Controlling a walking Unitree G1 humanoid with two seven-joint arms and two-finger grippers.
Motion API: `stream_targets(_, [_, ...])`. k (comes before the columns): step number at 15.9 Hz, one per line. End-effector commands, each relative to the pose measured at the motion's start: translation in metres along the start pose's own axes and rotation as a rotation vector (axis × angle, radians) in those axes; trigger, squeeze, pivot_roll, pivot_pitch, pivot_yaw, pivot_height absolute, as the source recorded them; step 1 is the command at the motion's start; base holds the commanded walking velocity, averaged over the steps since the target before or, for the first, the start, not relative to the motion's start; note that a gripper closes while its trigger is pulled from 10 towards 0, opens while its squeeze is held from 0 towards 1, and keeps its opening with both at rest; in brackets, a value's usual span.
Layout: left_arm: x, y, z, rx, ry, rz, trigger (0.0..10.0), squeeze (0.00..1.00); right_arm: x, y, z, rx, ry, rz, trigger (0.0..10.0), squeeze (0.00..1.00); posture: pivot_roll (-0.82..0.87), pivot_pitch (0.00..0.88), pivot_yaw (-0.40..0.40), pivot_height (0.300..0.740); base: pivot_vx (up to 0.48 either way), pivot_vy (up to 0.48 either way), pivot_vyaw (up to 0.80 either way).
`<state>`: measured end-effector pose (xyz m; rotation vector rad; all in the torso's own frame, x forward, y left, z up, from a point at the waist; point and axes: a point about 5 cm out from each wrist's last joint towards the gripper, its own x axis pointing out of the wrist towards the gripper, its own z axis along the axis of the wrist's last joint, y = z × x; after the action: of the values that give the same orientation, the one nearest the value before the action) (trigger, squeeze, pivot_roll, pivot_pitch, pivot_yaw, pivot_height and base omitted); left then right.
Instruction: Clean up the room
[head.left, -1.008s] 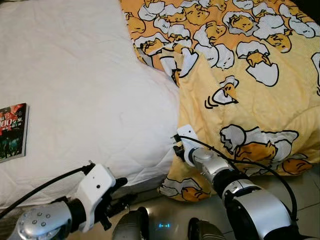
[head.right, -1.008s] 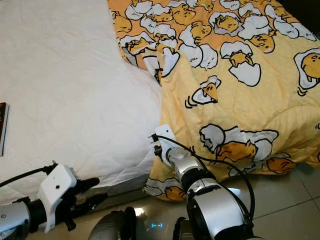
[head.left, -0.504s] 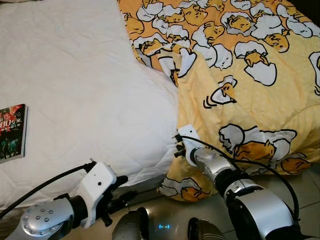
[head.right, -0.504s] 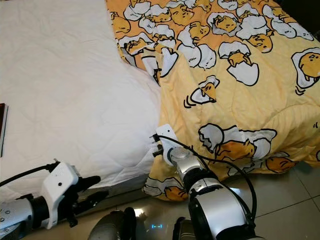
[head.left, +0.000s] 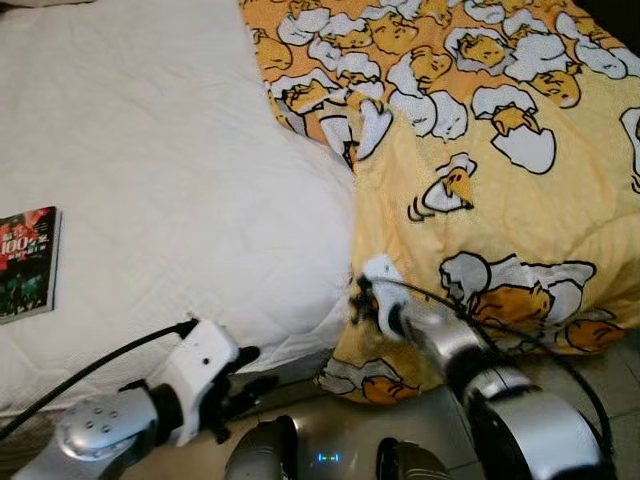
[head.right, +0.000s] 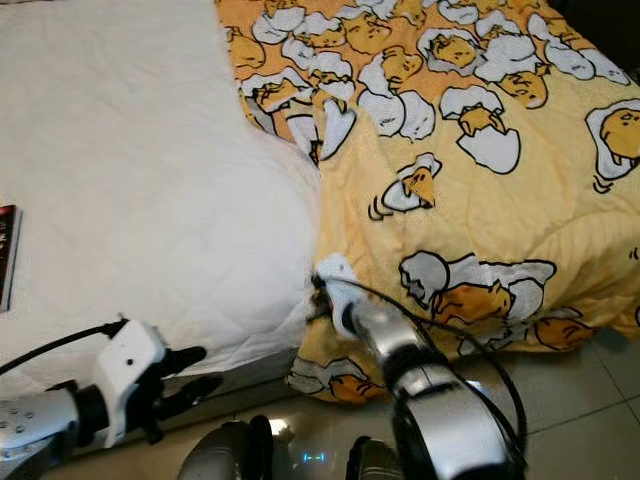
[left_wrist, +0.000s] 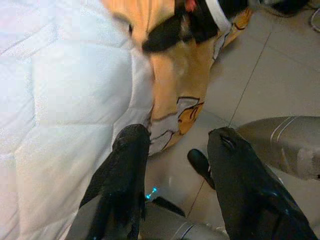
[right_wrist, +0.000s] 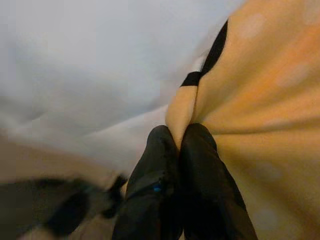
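While the yellow egg-print blanket (head.left: 480, 180) lay bunched over the far right of the bed with its lower edge drooping toward the tiled floor (head.right: 580, 400), the right gripper (right_wrist: 177, 145) had its two black fingers pressed together on a fold of that edge, right where the blanket met the white quilted mattress (head.left: 170, 190). The pinch sat low on the hanging side, which suggested the aim was to pull the cloth's edge straight toward the near side so the bed could be made. The right arm looked blurred in the head views, so it was probably moving. The left gripper (left_wrist: 175, 165) hung below the mattress edge, over the floor, with its fingers spread wide and nothing between them; it seemed placed to take a second hold on the blanket's hem. A book (head.left: 25, 262) with a dark cover lay flat near the left edge of the mattress, well apart from both grippers, likely another item to be tidied later
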<state>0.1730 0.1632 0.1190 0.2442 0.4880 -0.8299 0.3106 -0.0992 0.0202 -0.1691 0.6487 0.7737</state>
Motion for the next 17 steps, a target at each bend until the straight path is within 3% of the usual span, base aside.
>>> stream_targets(1, [0.001, -0.002, -0.001, 0.005, 0.009, -0.001, 10.0, 0.00, -0.002, 0.010, -0.011, -0.030, 0.018, 0.139, 0.0, 0.00, 0.16, 0.155, 0.064, 0.740, 0.000, 0.000, 0.00])
stream_targets(3, [0.002, -0.002, 0.006, 0.013, -0.003, -0.020, 10.0, 0.00, -0.021, 0.017, -0.042, -0.097, 0.076, 0.332, 0.0, 0.00, 0.15, 0.149, 0.071, 0.740, 0.000, 0.000, 0.00])
stream_targets(6, [0.003, -0.002, 0.013, 0.025, -0.006, -0.059, 10.0, 0.00, -0.048, 0.030, -0.072, -0.138, 0.139, 0.509, 0.0, 0.00, 0.14, 0.143, 0.082, 0.740, 0.000, 0.000, 0.00])
stream_targets(9, [0.004, -0.003, 0.014, 0.031, -0.001, -0.080, 10.0, 0.00, -0.063, 0.048, -0.077, -0.114, 0.131, 0.636, 0.0, 0.00, 0.14, 0.134, 0.082, 0.740, 0.000, 0.000, 0.00])
stream_targets(12, [0.002, -0.004, 0.014, 0.034, 0.005, -0.082, 10.0, 0.00, -0.066, 0.060, -0.078, -0.116, 0.135, 0.678, 0.0, 0.00, 0.14, 0.130, 0.082, 0.740, 0.000, 0.000, 0.00])
stream_targets(13, [0.002, -0.004, 0.013, 0.035, 0.007, -0.082, 10.0, 0.00, -0.066, 0.061, -0.078, -0.124, 0.137, 0.675, 0.8, 0.00, 0.14, 0.126, 0.081, 0.740, 0.000, 0.000, 0.00])
stream_targets(14, [0.002, -0.005, 0.012, 0.037, 0.011, -0.082, 10.0, 0.00, -0.065, 0.062, -0.080, -0.133, 0.159, 0.658, 10.0, 0.00, 0.15, 0.125, 0.081, 0.740, 0.000, 0.000, 0.00])
stream_targets(17, [0.003, -0.006, 0.012, 0.036, 0.013, -0.082, 10.0, 0.00, -0.068, 0.059, -0.085, -0.093, 0.239, 0.636, 10.0, 0.00, 0.15, 0.120, 0.082, 0.740, 0.000, 0.000, 0.00])
